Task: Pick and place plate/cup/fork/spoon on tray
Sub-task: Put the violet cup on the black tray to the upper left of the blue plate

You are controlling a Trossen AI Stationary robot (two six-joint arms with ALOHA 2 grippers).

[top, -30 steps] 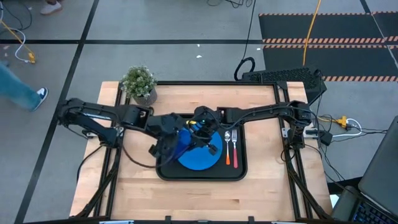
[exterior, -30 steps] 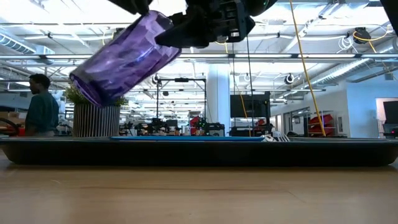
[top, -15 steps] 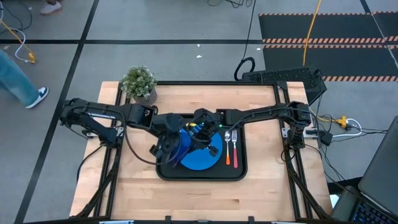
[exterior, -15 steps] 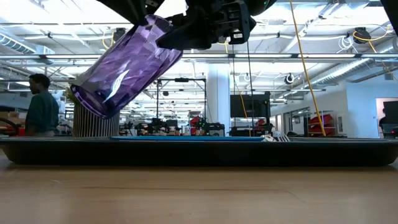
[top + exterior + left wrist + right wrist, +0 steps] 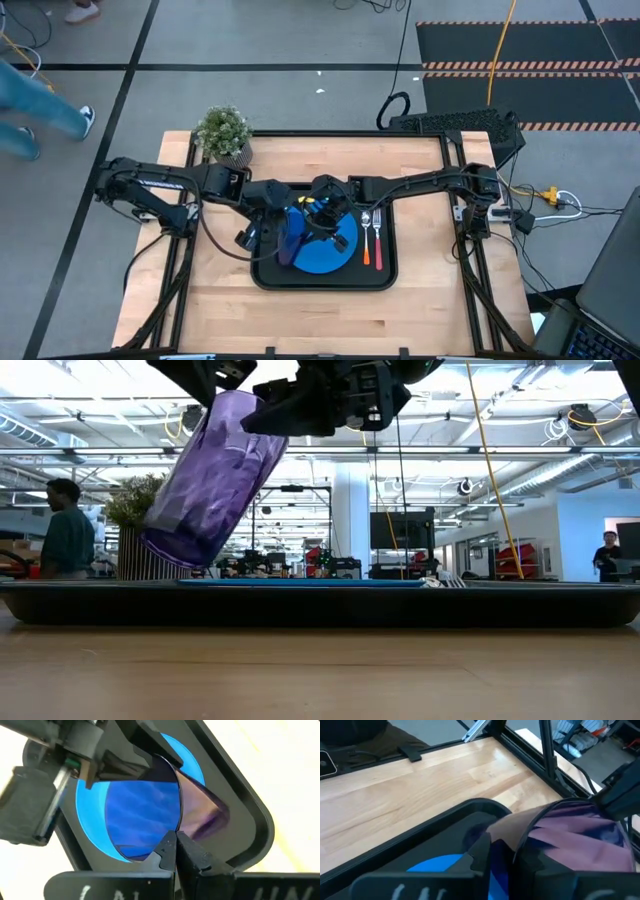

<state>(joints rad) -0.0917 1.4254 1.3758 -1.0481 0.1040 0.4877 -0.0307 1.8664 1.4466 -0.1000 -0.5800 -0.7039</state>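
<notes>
From above, a pale wooden table (image 5: pixel 420 200) stands on a grey floor with black floor mats (image 5: pixel 520 60) behind it. The black tray (image 5: pixel 385 275) carries the blue plate (image 5: pixel 335 255), with the spoon (image 5: pixel 365 235) and fork (image 5: pixel 378 240) lying beside the plate. A potted plant (image 5: pixel 224 134) sits at a table corner. Both arms meet over the plate.

At table height, the purple cup (image 5: pixel 212 480) hangs tilted above the tray, clear of it, in a large hall with ceiling lights; a person (image 5: pixel 66 530) stands far off.

The left gripper (image 5: pixel 172 852) has its fingers closed on the cup's rim.

The right gripper (image 5: pixel 502 852) likewise pinches the cup's rim between its fingers.
</notes>
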